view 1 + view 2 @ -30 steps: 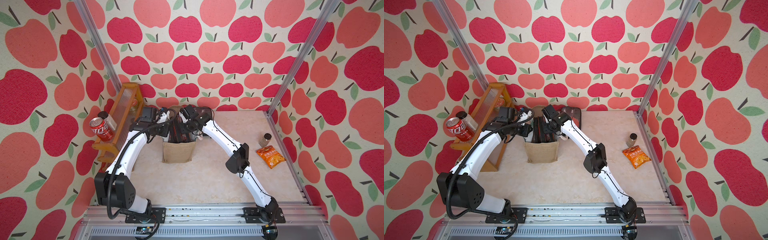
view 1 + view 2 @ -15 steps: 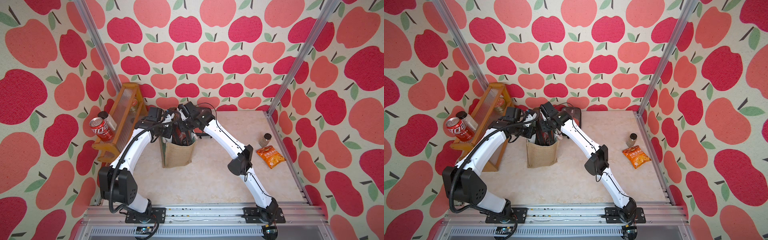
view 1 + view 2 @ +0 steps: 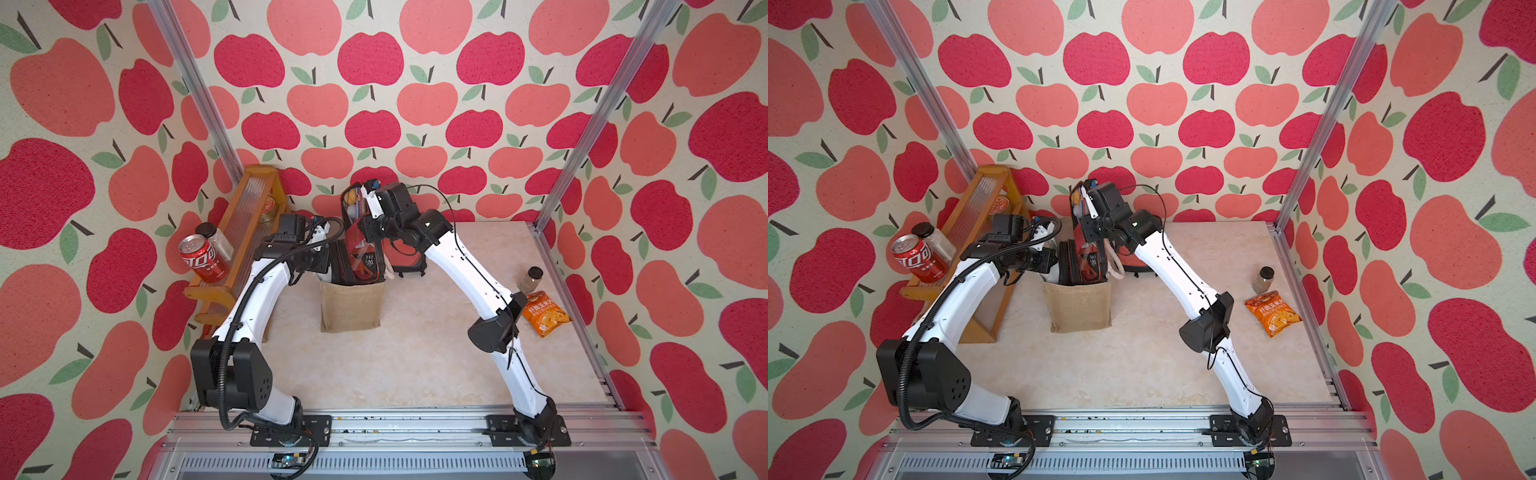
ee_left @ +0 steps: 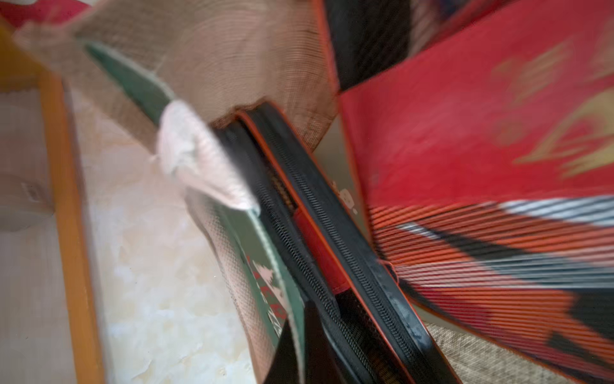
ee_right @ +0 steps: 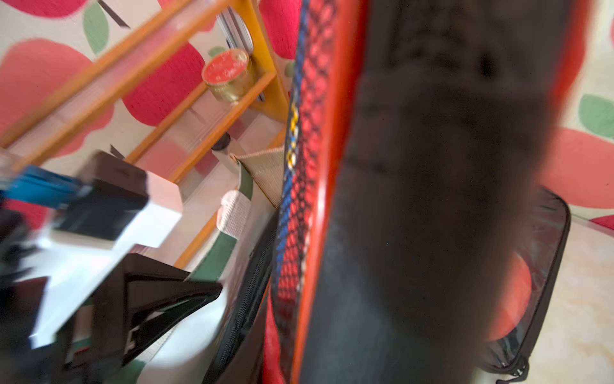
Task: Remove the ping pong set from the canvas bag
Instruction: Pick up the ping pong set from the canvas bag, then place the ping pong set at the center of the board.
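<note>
**Desk:** Where is the ping pong set (image 3: 360, 249)?

**Photographer:** Centre frame. It stands upright, half out of the canvas bag (image 3: 352, 309), with its lower end inside the mouth and its mesh pocket uppermost.

**Desk:** Who holds it?

**Photographer:** The right gripper (image 3: 367, 198). Its fingers are clamped on the case's upper end, above the bag.

**Desk:** And the left gripper (image 3: 326, 270)?

**Photographer:** It sits at the bag's left rim in both top views, fingers pinched tight on the green-edged side panel. Both wrist views are blurred.

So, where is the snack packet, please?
In both top views the snack packet lies on the right side of the table, beside the small jar.
</note>
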